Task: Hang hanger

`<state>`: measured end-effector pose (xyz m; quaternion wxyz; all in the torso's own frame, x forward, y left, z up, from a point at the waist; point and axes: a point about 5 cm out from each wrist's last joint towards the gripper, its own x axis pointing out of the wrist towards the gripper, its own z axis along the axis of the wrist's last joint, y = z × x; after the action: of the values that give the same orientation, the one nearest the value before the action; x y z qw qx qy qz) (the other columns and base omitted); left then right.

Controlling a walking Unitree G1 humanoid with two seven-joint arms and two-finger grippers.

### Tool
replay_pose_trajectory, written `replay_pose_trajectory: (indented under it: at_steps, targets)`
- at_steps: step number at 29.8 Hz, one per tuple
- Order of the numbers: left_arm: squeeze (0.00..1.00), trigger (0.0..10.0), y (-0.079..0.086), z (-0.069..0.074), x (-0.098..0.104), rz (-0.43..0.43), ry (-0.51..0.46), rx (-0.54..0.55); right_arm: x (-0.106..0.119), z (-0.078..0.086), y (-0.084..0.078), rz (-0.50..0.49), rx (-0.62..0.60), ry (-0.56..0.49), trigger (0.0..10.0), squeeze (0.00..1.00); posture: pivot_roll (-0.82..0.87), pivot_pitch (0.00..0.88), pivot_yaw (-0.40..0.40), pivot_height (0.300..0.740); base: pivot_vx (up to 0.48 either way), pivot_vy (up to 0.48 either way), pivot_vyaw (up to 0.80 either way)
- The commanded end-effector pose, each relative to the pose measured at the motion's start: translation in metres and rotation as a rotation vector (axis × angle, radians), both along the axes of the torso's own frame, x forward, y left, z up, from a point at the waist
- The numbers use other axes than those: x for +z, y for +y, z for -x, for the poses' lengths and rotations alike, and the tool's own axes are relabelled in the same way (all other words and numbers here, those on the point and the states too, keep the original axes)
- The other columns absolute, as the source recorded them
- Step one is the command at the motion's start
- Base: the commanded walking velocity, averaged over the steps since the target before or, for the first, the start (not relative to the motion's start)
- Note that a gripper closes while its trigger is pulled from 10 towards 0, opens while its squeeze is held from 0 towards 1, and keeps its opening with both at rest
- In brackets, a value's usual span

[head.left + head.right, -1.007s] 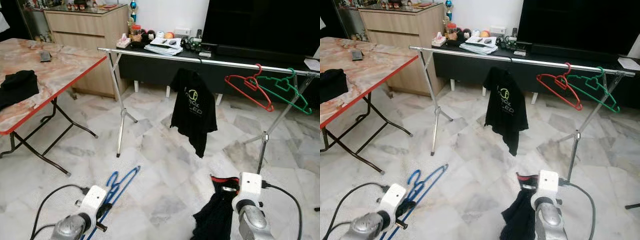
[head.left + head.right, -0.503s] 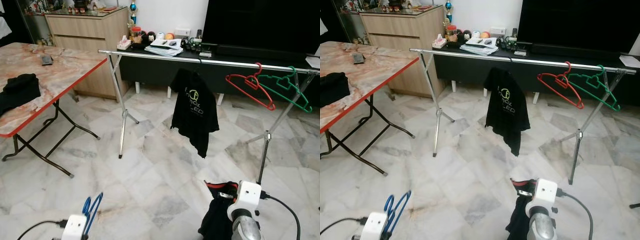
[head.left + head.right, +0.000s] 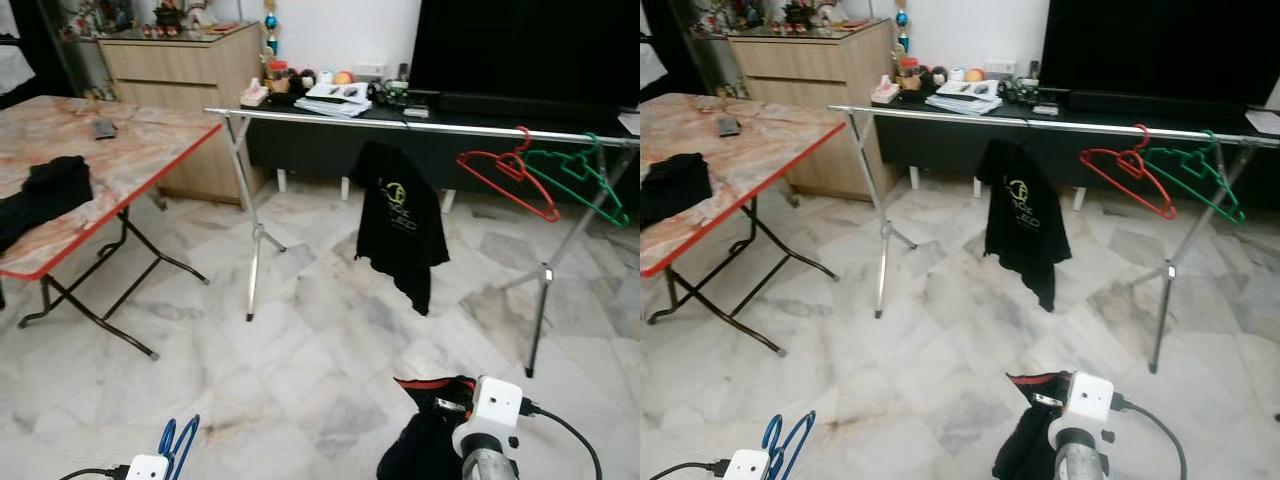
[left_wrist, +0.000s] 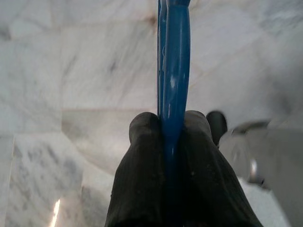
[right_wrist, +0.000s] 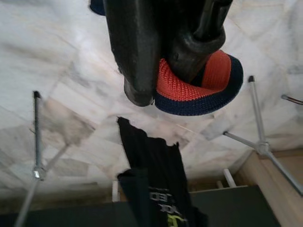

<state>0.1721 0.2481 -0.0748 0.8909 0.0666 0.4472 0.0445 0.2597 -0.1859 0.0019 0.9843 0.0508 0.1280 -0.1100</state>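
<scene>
Holding the blue hanger pinched between the two fingers of my left gripper, I have it low by my left side, well short of the rail. In the head view only its blue loops show above the wrist, near the marble floor. It looks like thin moulded plastic: light, stiff, and smooth enough to swivel in a pinch, so I judge a hold on a straight bar close to the neck is best, leaving the hook free. From the wrist camera its long axis runs straight out along my fingers, away from the wrist; which end carries the hook I cannot tell.

My right gripper has its fingers clamped on a dark garment at its red-and-navy ribbed collar. The cloth is soft and limp and hangs slack below the wrist.

Ahead, the rail stands on tripod legs and spans the room in front of a dark low cabinet. A black T-shirt hangs from it near the middle, and a red hanger and a green hanger hang just beside each other toward its right end. A folding table with a marbled top stands to my left, with dark cloth lying on it.
</scene>
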Motion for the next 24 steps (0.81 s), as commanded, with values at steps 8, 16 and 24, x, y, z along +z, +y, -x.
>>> replay_pose_trajectory:
  at_steps: [8, 16, 24]
  targets:
    - [0.0, 10.0, 0.006, 0.022, -0.008, 0.002, 0.07, 0.038, 0.009, -0.005, 0.013, 0.018, 0.046, -0.053, 10.0, 0.0, 0.0, 0.0, 0.035, 0.74, 0.0, 0.476, 0.0]
    - [0.0, 10.0, 0.002, 0.033, -0.014, 0.009, 0.104, 0.046, 0.01, -0.007, 0.016, 0.028, 0.057, -0.051, 10.0, 0.0, 0.01, 0.0, 0.035, 0.74, 0.0, 0.476, 0.0]
    - [0.0, 10.0, 0.001, 0.038, -0.016, 0.017, 0.115, 0.053, 0.011, -0.01, 0.017, 0.033, 0.071, -0.052, 10.0, 0.0, 0.01, 0.0, 0.034, 0.74, 0.0, 0.476, 0.0]
